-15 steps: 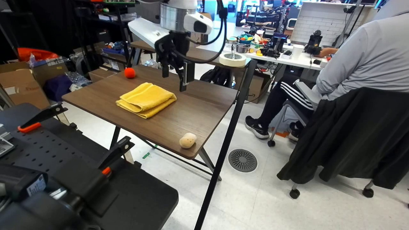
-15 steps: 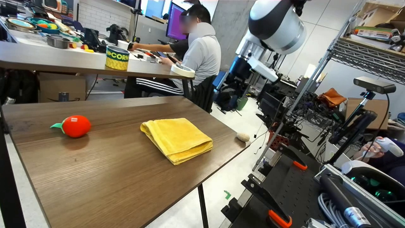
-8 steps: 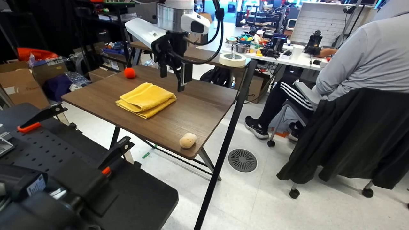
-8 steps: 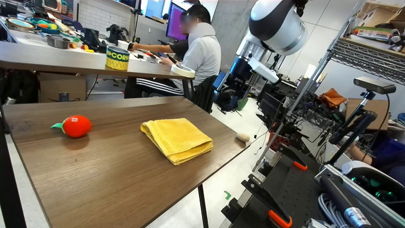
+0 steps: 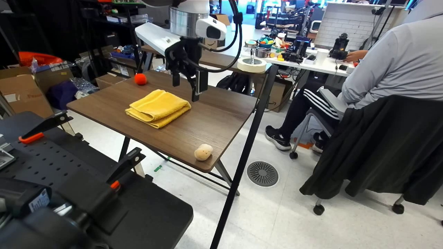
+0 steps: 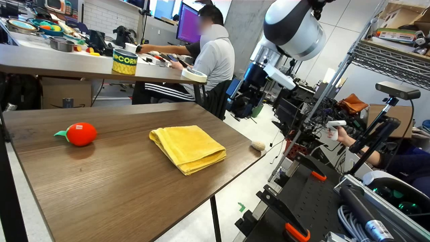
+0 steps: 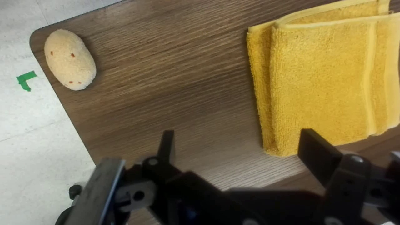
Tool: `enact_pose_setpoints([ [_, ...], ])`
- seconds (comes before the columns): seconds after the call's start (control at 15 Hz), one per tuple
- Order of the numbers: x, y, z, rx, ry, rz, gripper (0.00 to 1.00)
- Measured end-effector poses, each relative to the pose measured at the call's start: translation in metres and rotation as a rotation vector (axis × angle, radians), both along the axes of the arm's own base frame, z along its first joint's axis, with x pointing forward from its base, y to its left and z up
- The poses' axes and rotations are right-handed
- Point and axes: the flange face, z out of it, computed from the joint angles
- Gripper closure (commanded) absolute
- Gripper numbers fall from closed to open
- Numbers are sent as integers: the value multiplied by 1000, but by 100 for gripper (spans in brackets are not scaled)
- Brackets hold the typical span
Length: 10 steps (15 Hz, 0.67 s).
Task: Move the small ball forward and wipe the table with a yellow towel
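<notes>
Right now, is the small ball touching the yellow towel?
Apart. The wrist view plainly shows a stretch of table between the small ball and the yellow towel.

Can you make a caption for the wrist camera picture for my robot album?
Open gripper above the brown table, with a small tan ball near one corner and a folded yellow towel.

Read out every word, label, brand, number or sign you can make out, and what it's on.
"CORN" is on the yellow can; whatever precedes it is unclear.
Too small or blurred to read:
the white label on the red toy
writing on the brown carton
the sticker on the black device
print on the shelf box
Nothing else reads clearly.
</notes>
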Motion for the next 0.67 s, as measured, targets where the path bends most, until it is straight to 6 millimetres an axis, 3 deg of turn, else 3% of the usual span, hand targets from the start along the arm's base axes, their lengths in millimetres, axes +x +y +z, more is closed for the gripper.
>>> enact_pose_setpoints([
  [0.47,1,-2,0,-9,-23,-2,0],
  [0.67,1,-12,-14,-42,-104,-15,0],
])
